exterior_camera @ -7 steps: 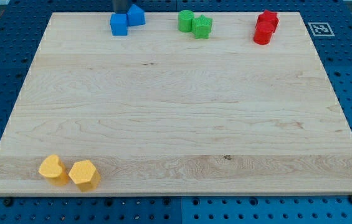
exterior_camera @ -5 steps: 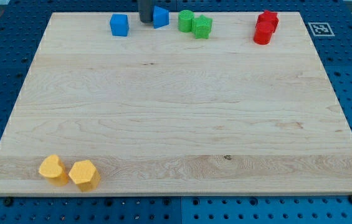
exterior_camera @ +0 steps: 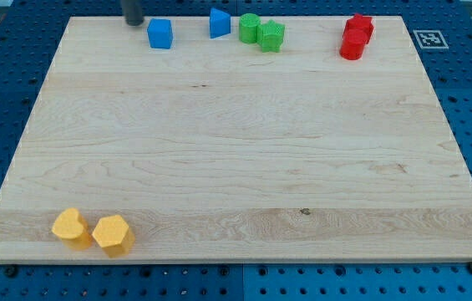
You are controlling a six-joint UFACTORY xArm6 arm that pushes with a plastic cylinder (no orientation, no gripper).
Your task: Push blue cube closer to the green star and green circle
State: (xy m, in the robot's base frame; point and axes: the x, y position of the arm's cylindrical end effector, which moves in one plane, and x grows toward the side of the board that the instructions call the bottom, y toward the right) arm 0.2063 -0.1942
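Observation:
The blue cube (exterior_camera: 160, 33) sits near the view's top, left of centre. My tip (exterior_camera: 133, 22) is just to its left, a small gap apart. A second blue block (exterior_camera: 219, 23), wedge-like, stands further right, close to the green circle (exterior_camera: 249, 28). The green star (exterior_camera: 271, 37) touches the green circle on its right.
Two red blocks (exterior_camera: 356, 37) stand together at the view's top right. Two yellow blocks (exterior_camera: 93, 232) lie at the bottom left near the board's edge. The wooden board (exterior_camera: 236, 167) rests on a blue perforated table; a marker tag (exterior_camera: 427, 38) is at the top right.
My rod pushed the wedge-like blue block right, up to the green circle, then moved back left past the blue cube. The cube has not moved.

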